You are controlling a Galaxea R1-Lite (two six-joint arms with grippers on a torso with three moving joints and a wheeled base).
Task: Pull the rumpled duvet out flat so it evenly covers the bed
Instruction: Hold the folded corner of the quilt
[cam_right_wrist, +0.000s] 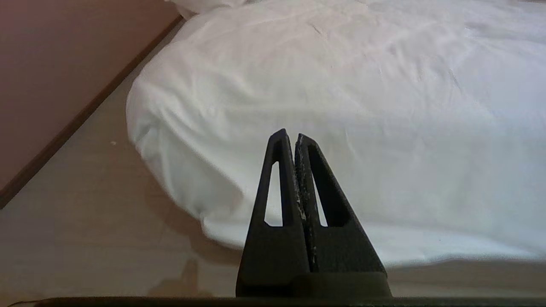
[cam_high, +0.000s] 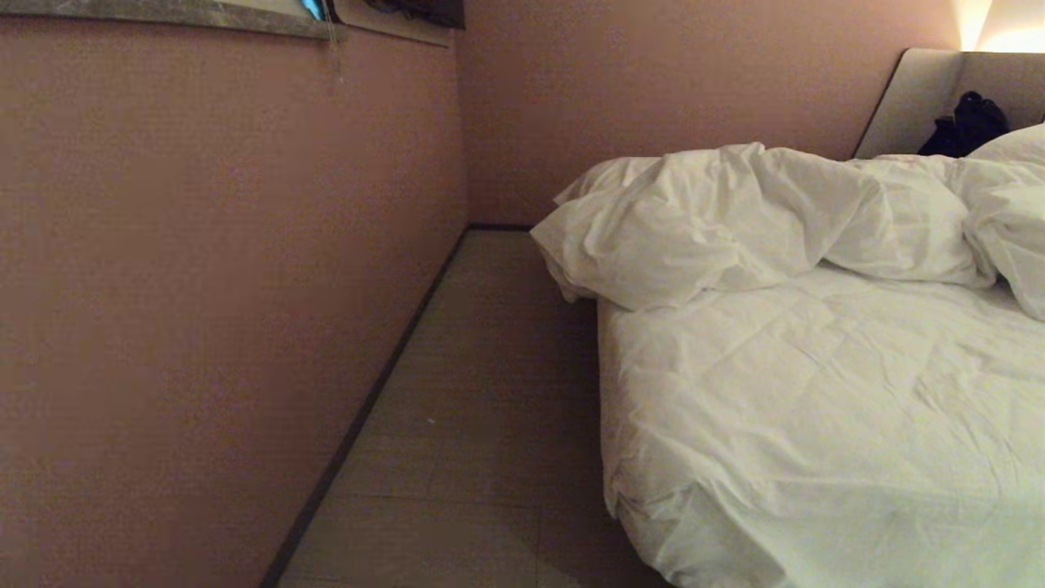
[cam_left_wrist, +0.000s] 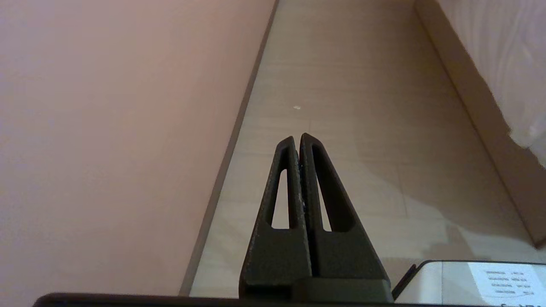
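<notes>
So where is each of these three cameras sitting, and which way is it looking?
Head view: up on the robot's head, looking down past the wall at the bed and its bunched duvet; no arm shows.
Left wrist view: behind the shut left gripper, facing the floor beside the bed.
Right wrist view: behind the shut right gripper, facing the bed's near corner.
Shared: head and right wrist views both show the bed; all three show the floor.

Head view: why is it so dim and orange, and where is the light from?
Head view: one warm lamp glows beyond the headboard, leaving the wall and floor murky. Right wrist view: the bed looks whiter, its far part soft.
</notes>
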